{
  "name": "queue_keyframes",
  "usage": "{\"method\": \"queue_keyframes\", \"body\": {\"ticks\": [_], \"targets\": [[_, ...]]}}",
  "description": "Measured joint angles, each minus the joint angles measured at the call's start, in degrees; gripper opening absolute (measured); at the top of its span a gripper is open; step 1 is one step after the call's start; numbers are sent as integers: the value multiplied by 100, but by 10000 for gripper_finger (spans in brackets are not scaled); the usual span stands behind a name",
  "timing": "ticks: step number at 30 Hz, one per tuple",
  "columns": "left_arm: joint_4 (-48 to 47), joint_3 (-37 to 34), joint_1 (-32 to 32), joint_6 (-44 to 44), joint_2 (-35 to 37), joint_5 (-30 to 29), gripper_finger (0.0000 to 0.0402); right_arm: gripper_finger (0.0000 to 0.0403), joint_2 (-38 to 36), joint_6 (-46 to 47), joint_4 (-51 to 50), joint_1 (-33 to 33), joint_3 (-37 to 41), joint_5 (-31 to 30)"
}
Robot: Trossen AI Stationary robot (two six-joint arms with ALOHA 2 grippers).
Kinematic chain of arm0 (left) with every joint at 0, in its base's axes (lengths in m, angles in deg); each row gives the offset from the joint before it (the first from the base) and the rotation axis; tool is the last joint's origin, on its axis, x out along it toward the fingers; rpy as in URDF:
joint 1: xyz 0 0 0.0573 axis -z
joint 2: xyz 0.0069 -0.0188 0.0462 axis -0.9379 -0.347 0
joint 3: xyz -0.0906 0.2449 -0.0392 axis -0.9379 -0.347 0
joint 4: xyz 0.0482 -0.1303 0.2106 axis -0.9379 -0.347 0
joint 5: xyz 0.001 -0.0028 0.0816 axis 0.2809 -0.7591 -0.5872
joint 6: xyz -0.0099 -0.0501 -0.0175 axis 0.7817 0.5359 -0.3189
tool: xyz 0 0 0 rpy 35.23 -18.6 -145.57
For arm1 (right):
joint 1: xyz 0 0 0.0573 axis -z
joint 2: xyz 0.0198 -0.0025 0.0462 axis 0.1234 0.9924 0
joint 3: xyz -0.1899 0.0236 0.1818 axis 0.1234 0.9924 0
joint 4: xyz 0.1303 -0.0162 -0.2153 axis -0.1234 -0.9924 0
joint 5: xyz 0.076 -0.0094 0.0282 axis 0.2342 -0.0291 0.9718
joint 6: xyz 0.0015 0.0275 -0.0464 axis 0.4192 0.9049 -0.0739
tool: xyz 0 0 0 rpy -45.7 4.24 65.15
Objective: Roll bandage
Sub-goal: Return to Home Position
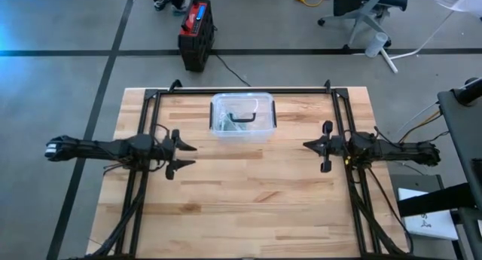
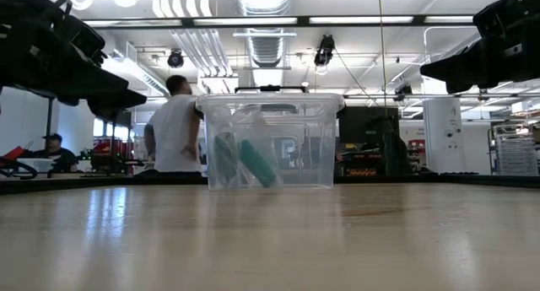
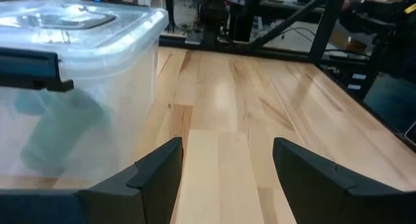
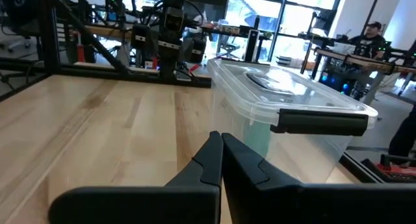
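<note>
Homing, nearly done | lidded transparent bin top centre, perhaps holding bandage | left gripper released, right gripper clenched empty | next: settle arms.

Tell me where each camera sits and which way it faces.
High: overhead, straight down on the table; left pincer open, right pincer shut.
Low: table height, level across toward the room; both pincers in upper corners.
Left wrist: on the left arm, past its spread fingers at the bin.
Right wrist: on the right arm, past its closed fingers at the bin.
Shared: all four see the bin.
</note>
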Motion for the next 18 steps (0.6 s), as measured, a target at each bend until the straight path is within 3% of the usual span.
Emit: {"method": "queue_keyframes", "body": {"ticks": [18], "targets": [[7,0,0,0,-501,0,231,0,0,0,7,0,-2,-2]]}}
